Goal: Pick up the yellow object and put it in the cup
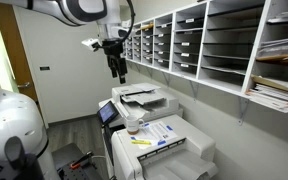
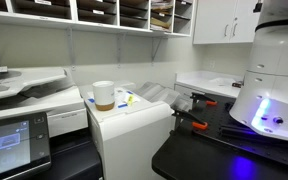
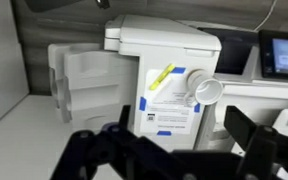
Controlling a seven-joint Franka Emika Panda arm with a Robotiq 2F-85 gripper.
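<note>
Gripper [image 3: 169,150] in foreground, jaws wide, empty, high above white printer [image 3: 164,40]. Yellow object [image 3: 162,78] flat on printer top, near upright cup [image 3: 206,89]; both well apart from gripper.

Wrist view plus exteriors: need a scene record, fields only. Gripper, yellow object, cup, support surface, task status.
gripper: open, empty, raised well above the printer
yellow object: lies flat on the printer top, beside the cup and apart from it
cup: upright on the printer top, rim open; contents cannot be told
printer: white, carries both items on its top
task status: yellow object not yet grasped, not in the cup
</note>
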